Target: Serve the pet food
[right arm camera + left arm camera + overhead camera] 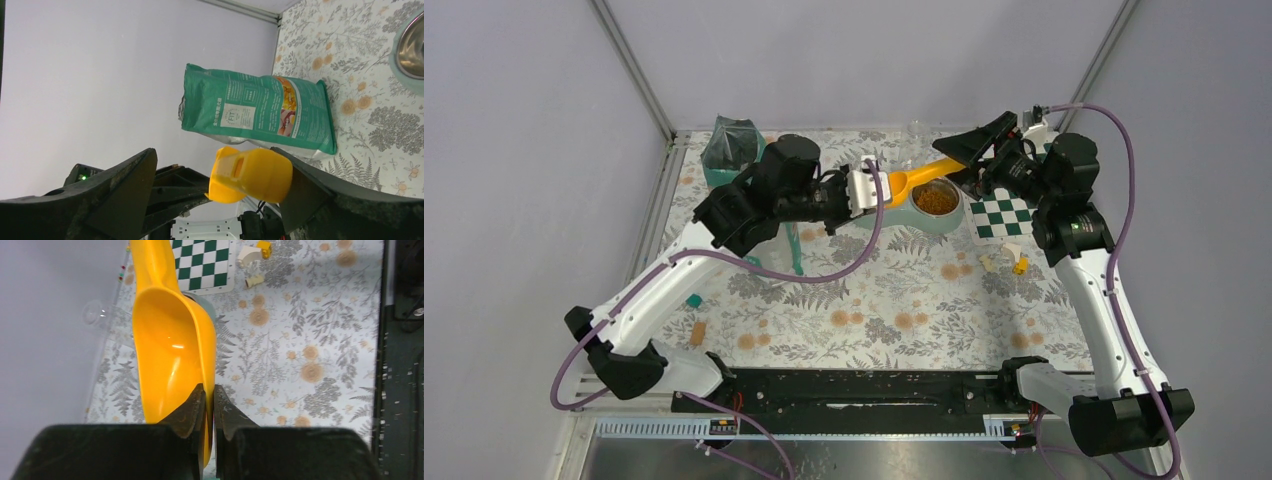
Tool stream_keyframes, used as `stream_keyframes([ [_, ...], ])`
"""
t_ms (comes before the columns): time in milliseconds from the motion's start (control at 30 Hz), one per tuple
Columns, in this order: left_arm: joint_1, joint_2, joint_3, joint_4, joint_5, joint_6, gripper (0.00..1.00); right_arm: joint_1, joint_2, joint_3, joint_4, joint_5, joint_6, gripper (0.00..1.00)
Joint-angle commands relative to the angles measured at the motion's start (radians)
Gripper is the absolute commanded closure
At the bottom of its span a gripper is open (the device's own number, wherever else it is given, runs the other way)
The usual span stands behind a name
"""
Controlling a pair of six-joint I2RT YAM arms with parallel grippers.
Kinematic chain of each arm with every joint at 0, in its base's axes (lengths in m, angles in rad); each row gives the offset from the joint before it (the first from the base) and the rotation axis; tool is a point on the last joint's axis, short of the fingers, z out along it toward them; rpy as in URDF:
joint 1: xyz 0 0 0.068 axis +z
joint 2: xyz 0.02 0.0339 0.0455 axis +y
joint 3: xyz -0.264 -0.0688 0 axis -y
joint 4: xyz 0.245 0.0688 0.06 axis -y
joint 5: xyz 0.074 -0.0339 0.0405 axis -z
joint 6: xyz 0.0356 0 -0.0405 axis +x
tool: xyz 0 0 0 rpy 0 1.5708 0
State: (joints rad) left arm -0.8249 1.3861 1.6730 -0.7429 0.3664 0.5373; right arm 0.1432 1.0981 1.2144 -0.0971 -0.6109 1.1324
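Left tool (209, 390) pinches the empty scoop (170, 350) by its rim; right tool (212, 151) gapes wide around the handle, not gripping. Pet food (935, 201) sits in the bowl (929, 226), far centre. With so thin a rim pinch, the scoop could twist loose.

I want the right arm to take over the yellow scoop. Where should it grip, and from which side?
Grip the scoop at the end of its handle, coming in along the handle from the right arm's side. The left pincer is shut on the cup's rim, so only the handle is free, and it already sits between the fingers of the open right pincer.
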Motion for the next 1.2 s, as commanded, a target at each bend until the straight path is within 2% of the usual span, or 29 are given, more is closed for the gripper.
stream_keyframes([
  [0, -0.015, -0.089, -0.069, 0.156, -0.061, 0.131, 1.00, 0.015, -0.006, 0.028, 0.012, -0.077, 0.027, 0.12],
  [167, -0.035, -0.109, -0.112, 0.205, -0.104, 0.170, 1.00, 0.035, -0.004, 0.019, -0.003, -0.115, 0.044, 0.16],
  [433, -0.060, -0.114, -0.139, 0.230, -0.134, 0.224, 1.00, 0.078, 0.030, 0.039, 0.003, -0.194, 0.044, 0.29],
  [533, -0.067, -0.117, -0.144, 0.229, -0.136, 0.228, 1.00, 0.087, 0.032, 0.034, -0.010, -0.194, 0.035, 0.36],
  [700, -0.071, -0.138, -0.171, 0.229, -0.132, 0.235, 1.00, 0.091, 0.025, 0.014, 0.001, -0.176, 0.041, 0.55],
  [767, -0.072, -0.147, -0.183, 0.229, -0.131, 0.236, 1.00, 0.092, 0.018, 0.006, 0.008, -0.166, 0.050, 0.56],
  [933, -0.071, -0.158, -0.200, 0.223, -0.135, 0.235, 1.00, 0.092, 0.011, -0.020, 0.060, -0.154, 0.080, 0.49],
  [1167, -0.072, -0.157, -0.194, 0.218, -0.133, 0.235, 1.00, 0.091, 0.016, -0.023, 0.084, -0.176, 0.088, 0.63],
])
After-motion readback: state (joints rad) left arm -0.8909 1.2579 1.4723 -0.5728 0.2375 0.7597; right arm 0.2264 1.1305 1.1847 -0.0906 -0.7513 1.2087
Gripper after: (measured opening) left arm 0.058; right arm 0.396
